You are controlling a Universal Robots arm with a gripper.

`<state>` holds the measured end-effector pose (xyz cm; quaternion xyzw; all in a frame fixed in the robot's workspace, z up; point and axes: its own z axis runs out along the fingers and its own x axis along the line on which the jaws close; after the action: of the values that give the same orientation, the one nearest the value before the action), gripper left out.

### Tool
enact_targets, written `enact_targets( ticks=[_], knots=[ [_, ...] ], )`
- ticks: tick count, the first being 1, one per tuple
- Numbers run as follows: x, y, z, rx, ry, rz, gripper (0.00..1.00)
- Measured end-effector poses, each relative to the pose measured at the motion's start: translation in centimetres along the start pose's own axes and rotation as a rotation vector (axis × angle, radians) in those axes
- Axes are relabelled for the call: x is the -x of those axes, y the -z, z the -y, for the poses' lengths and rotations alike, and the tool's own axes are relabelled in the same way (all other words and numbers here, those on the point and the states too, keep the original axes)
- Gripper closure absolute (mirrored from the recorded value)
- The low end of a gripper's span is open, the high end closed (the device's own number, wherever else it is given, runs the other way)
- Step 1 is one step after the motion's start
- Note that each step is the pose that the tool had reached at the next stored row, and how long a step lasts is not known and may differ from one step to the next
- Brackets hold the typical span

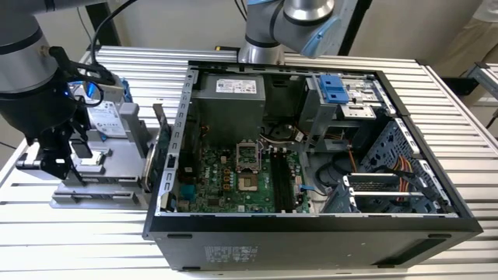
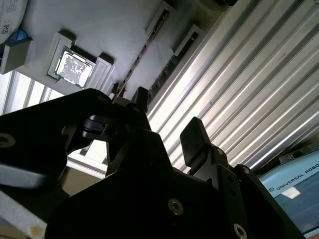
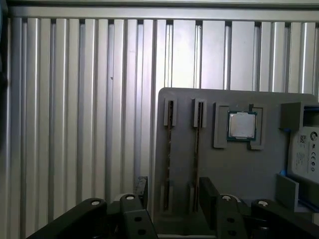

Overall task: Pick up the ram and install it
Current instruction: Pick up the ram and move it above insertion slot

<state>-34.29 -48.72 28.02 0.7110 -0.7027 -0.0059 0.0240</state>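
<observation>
Reaching for the ram (image 3: 169,149), set on edge in a slot near the grey holder (image 3: 239,169) edge, beside the chip (image 3: 241,124). Hovering above with gripper (image 3: 174,186) spread wide, empty. Likely calls for centring over that thin edge, then a straight descent.

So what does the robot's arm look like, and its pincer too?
The arm is thick round tubes, shiny silver and black, with a light blue cap on one joint and black cables hanging near it. The pincer is all black and blocky, with two flat fingers and little round screws.
</observation>
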Motion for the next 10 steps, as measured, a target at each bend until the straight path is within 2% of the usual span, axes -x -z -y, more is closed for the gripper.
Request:
enact_targets(
  ticks=[10],
  knots=[
    [0.01,-0.63,0.03,0.0000,0.000,-0.0004,0.00]
  ],
)
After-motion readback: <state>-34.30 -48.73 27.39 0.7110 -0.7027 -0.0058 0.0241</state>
